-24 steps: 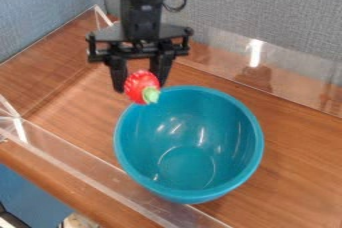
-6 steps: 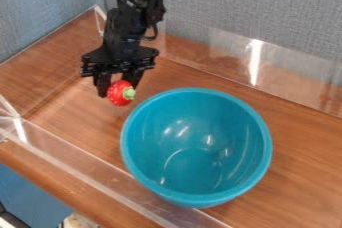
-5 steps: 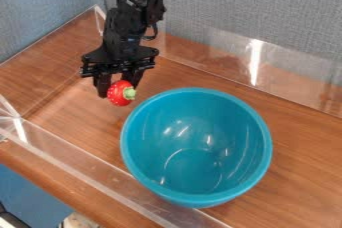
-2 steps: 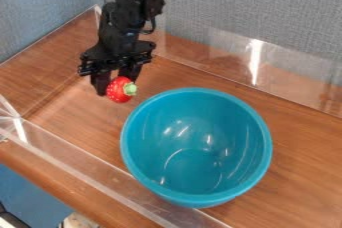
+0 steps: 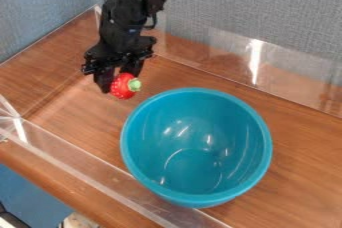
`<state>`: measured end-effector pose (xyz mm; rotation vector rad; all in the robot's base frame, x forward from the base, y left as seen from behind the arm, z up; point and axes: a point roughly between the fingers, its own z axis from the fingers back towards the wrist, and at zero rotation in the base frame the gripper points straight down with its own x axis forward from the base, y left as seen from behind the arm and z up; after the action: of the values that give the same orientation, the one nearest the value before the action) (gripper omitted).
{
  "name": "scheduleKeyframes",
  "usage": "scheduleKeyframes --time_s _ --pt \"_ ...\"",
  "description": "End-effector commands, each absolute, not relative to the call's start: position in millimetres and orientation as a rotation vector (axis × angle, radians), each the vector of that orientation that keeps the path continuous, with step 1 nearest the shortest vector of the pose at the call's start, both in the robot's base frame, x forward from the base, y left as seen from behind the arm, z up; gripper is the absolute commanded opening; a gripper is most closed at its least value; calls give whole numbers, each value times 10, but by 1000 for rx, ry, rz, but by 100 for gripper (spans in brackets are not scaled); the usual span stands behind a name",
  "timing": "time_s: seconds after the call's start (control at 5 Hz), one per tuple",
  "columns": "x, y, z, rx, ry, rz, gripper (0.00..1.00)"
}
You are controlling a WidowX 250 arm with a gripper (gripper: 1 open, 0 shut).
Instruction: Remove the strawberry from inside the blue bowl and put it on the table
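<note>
The red strawberry (image 5: 124,85) with its green cap hangs between the fingers of my black gripper (image 5: 118,80), which is shut on it. It sits just above the brown wooden table (image 5: 60,82), to the left of and behind the blue bowl (image 5: 197,147). The bowl stands upright at the front centre, and nothing lies inside it. My arm rises from the gripper toward the top of the view.
Low clear acrylic walls (image 5: 267,62) run along the table's back and front edges. A grey fabric panel (image 5: 254,7) stands behind. Bare wood lies left of the bowl and at the far right.
My gripper has shifted slightly right and back with the strawberry. The bowl has stayed put.
</note>
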<state>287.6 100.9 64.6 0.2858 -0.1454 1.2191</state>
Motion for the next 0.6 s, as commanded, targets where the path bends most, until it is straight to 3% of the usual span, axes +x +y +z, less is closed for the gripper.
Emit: scheduleKeyframes --time_s 0.0,0.4 --pt "2974 964 686 260 -191 1196 0" --pt "2987 1072 768 232 -225 1196 0"
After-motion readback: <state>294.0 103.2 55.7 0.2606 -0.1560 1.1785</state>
